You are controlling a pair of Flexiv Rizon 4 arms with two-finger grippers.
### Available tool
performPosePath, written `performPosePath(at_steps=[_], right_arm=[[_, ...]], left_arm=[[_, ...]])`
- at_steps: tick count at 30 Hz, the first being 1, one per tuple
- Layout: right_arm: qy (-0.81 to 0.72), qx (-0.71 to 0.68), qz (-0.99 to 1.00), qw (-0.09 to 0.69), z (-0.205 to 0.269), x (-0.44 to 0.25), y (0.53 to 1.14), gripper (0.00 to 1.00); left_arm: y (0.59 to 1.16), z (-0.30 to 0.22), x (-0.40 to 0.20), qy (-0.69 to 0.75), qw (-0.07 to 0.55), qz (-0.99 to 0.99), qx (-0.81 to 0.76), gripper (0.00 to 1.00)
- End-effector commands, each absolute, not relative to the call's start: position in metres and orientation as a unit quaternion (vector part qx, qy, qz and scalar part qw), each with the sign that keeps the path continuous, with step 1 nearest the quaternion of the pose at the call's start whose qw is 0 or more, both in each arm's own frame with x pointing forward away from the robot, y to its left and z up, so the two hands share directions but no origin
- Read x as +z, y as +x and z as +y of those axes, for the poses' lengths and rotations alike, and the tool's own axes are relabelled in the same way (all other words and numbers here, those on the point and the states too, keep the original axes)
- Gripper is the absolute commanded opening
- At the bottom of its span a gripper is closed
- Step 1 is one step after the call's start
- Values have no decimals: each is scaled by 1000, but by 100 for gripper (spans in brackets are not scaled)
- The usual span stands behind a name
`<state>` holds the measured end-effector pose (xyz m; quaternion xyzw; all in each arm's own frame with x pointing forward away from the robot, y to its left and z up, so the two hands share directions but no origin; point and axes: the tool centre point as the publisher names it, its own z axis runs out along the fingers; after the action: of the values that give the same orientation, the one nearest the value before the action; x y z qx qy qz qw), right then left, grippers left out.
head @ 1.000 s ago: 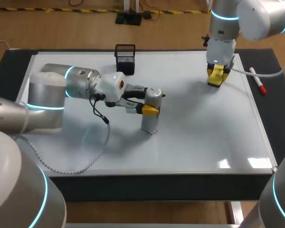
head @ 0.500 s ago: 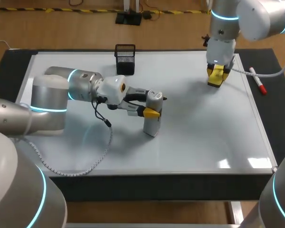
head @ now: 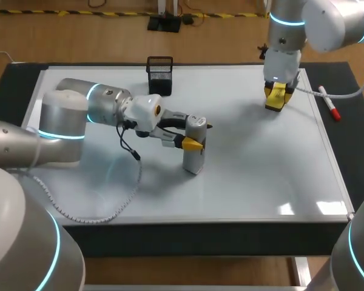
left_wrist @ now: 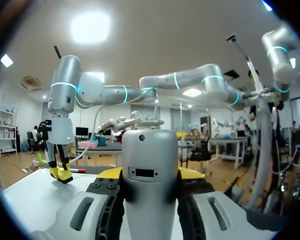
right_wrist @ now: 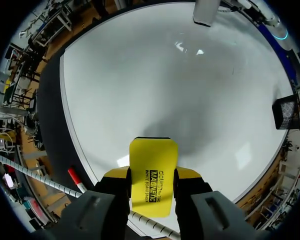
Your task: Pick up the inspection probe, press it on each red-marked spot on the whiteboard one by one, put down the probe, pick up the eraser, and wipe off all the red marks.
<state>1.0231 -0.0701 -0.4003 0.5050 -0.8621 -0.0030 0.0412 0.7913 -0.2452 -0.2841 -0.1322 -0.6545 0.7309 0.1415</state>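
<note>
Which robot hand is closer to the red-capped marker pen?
Right. The right gripper, shut on the yellow eraser, is close beside the marker at the whiteboard's right edge. The left gripper, holding the grey probe, is far off at the board's middle.

The left pincer [left_wrist: 150,173] grips the grey probe [left_wrist: 150,150] between its 2 yellow tips.
</note>
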Motion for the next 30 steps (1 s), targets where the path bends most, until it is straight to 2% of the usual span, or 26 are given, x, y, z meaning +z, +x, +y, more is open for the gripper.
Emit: performPosePath(at_steps=[1, 23, 30], right_arm=[[505, -2, -862, 43, -70, -399, 1024, 0], [505, -2, -862, 43, -70, -399, 1024, 0], [505, -2, -862, 43, -70, -399, 1024, 0]], left_arm=[[790, -243, -284, -132, 141, -661, 725, 0], [787, -243, -287, -138, 146, -673, 712, 0], [786, -242, -270, -146, 137, -662, 722, 0]])
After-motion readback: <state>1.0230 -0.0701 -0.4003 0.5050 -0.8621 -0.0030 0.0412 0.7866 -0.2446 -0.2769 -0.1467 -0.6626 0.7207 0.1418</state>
